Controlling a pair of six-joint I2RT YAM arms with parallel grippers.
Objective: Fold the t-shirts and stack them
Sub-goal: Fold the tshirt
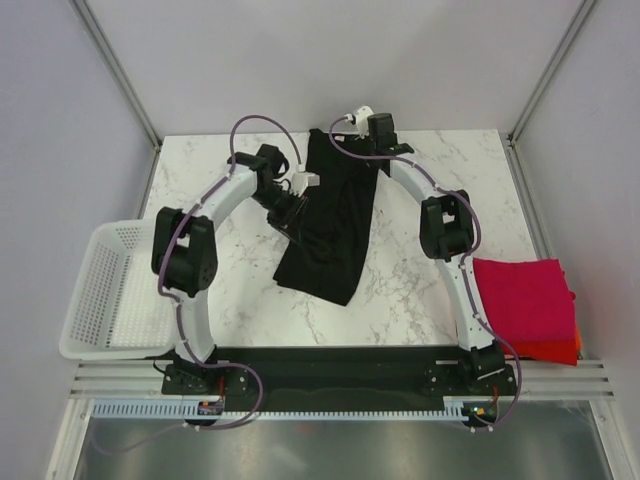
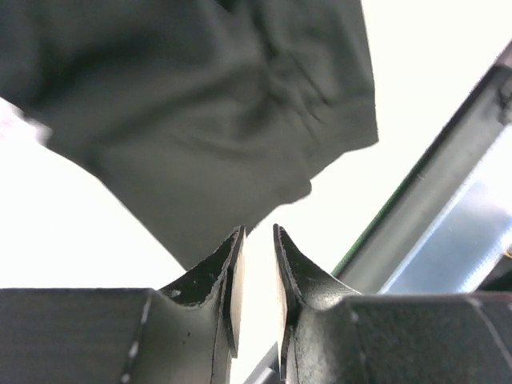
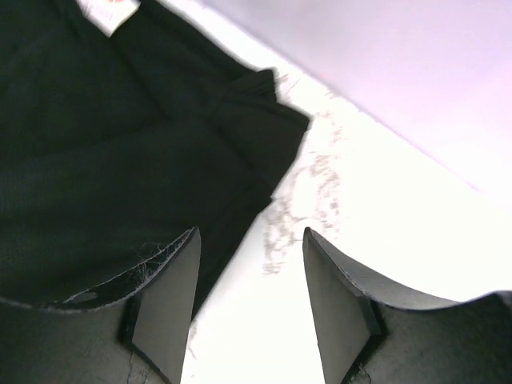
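Observation:
A black t-shirt (image 1: pixel 330 220) lies folded into a long strip down the middle of the marble table (image 1: pixel 430 290). My left gripper (image 1: pixel 290 217) hovers at its left edge. In the left wrist view this gripper (image 2: pixel 258 230) has its jaws a narrow gap apart with only bright table between them, and the black cloth (image 2: pixel 208 120) lies just ahead. My right gripper (image 1: pixel 346 127) is at the shirt's far end. In the right wrist view it (image 3: pixel 250 232) stands wide open and empty, its left finger over the shirt's (image 3: pixel 104 160) edge. A folded magenta-red t-shirt (image 1: pixel 525 298) lies on an orange-red one (image 1: pixel 560 352) at the right.
A white mesh basket (image 1: pixel 105 290) sits at the table's left edge, partly overhanging it. Metal frame posts (image 1: pixel 120 75) and grey walls close in the back and sides. The black base rail (image 1: pixel 330 370) of the arms runs along the near edge.

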